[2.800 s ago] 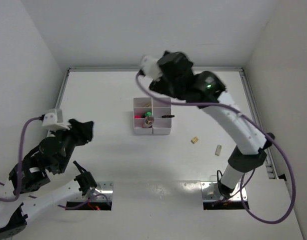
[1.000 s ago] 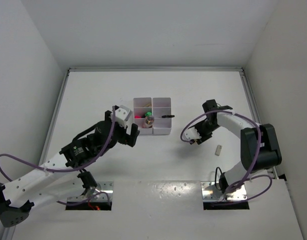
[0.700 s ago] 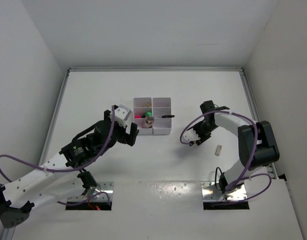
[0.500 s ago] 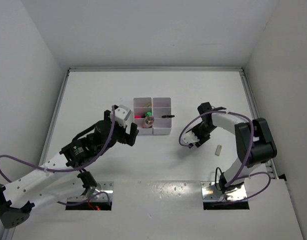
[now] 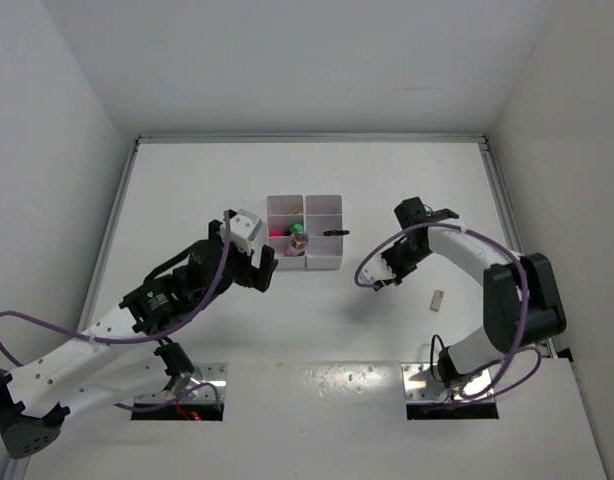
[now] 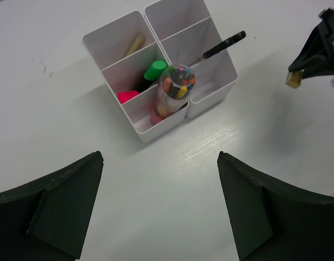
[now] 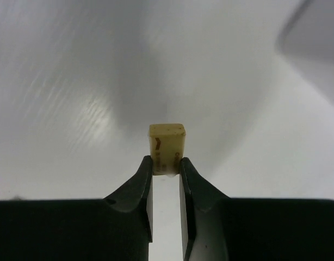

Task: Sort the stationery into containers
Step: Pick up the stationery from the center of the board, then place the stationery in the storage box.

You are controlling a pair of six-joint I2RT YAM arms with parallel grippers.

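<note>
Right tool (image 7: 166,166) pinching beige eraser (image 7: 167,145) by one end, other end jutting past fingertips. Tool sits between white tray (image 6: 210,104) and right edge of worktop (image 5: 187,190), apart from tray. Left tool (image 6: 159,157) spread wide, holding nothing, just on near side of tray. Tray around worktop middle. Inside: green-capped highlighter (image 6: 154,69), pink-capped highlighter (image 6: 127,96), yellow pen (image 6: 136,44), clear capsule (image 6: 176,87) of coloured bits, black handle (image 6: 224,44) leaning over right rim. Second eraser (image 5: 437,298) loose on worktop, nearer right edge.
</note>
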